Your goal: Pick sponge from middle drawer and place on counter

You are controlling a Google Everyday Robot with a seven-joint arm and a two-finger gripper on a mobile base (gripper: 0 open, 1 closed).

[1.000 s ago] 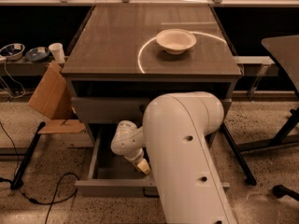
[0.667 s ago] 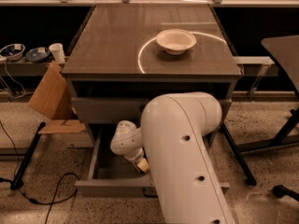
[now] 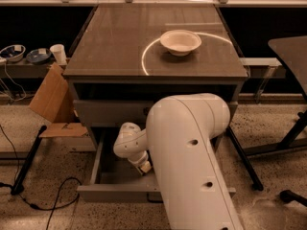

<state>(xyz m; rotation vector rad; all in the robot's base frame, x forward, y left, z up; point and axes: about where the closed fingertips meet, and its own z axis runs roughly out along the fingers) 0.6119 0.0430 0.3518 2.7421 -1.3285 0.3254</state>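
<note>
The middle drawer is pulled out below the counter, and part of its grey floor and its front wall show. My big white arm reaches down into it from the right. The gripper is low inside the drawer, just above the floor, mostly hidden behind the white wrist and the forearm. The sponge is not in view; the arm covers the right part of the drawer. The counter shows a bright curved light streak.
A white bowl stands on the counter's right half. A cardboard piece leans at the cabinet's left, by a black stand leg and cables. A dark table and its legs stand at right.
</note>
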